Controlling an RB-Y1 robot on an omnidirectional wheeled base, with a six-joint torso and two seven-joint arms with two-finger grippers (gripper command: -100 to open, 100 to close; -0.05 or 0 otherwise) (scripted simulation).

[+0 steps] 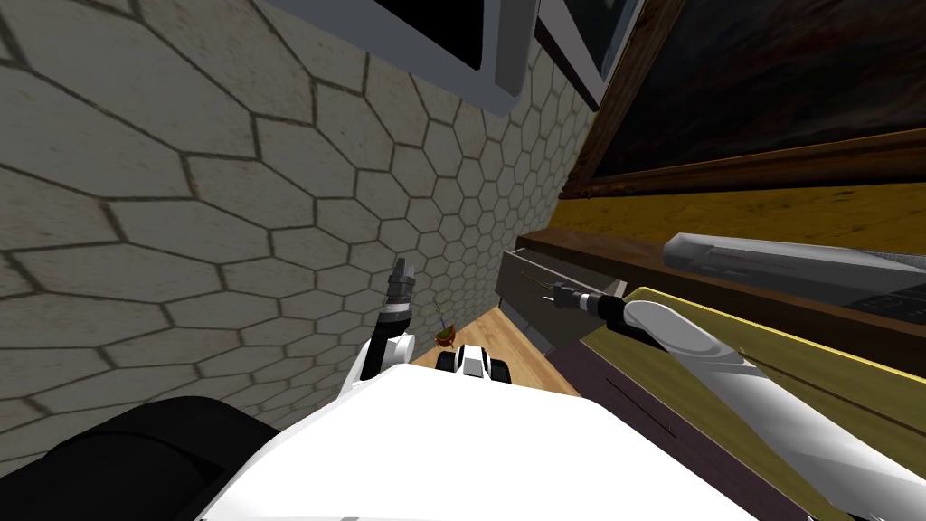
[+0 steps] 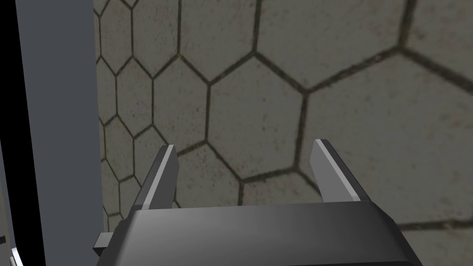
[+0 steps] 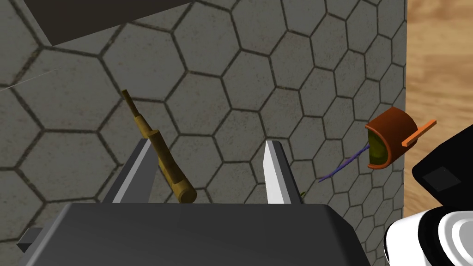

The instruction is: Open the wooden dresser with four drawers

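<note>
— Where's the wooden dresser (image 1: 597,251)?
— On the robot's right, one drawer (image 1: 529,294) standing out. The right pincer (image 3: 210,148) is at it, spread, the brass-coloured handle (image 3: 159,152) between its fingers (image 3: 138,171), close by one.
— And the other arm?
— The left pincer (image 2: 247,145) is up by the hexagon-tiled wall (image 2: 277,92), spread too, holding nothing

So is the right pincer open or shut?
Open. The right pincer has its fingers wide apart; the yellowish handle sits between them with a clear gap to one finger.

We see a matt, rough hexagon-tiled wall (image 1: 181,181) upper left, smooth wood-grain floor (image 1: 520,357) at centre, and a dull brassy handle (image 3: 164,159).
</note>
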